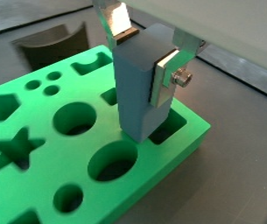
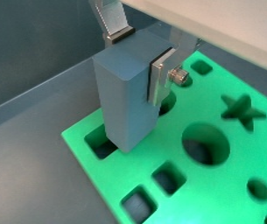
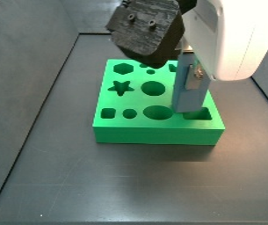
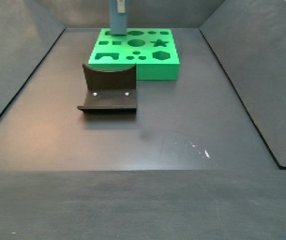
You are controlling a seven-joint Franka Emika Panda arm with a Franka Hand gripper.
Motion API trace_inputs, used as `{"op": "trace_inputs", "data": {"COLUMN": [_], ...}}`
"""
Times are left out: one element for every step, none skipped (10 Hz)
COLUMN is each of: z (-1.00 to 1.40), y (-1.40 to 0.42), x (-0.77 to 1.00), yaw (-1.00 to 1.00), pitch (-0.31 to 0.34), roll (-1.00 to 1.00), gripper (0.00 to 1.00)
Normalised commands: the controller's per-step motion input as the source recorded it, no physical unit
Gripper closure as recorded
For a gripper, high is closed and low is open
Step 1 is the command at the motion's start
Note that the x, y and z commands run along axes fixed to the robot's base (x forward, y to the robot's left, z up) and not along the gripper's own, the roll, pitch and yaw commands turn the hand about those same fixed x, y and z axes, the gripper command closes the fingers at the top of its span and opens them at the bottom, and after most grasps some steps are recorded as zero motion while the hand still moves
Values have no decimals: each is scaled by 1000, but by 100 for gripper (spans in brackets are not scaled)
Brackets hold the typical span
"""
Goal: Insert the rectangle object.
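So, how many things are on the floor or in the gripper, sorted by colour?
Green: 1, the board.
Grey-blue: 1, the bar, upright in the gripper with its lower end at a slot at the board's corner.
Dark brown: 1, the block with a curved notch, on the floor beside the board.
Total: 3.

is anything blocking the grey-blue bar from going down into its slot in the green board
Nothing visible does. The gripper holds the rectangle object upright at the green board's corner, its lower end already at the rectangular slot. No other piece lies there.
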Motion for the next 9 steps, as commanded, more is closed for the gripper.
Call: {"op": "trace_inputs", "data": {"z": [-17, 0, -217, -106, -54, -80, -60, -34, -26], "y": [0, 0, -74, -63, -117, -89, -80, -151, -146], "x": [520, 63, 149, 280, 57, -9, -103, -214, -211], "yaw": [-437, -14, -137, -117, -37, 0, -11, -103, -89], "pitch": [170, 0, -24, -64, -86, -81, -59, -51, -86], "roll": [-31, 0, -29, -223, -210, -190, -156, -134, -163], "gripper": [100, 100, 100, 100, 100, 100, 100, 100, 100]}}
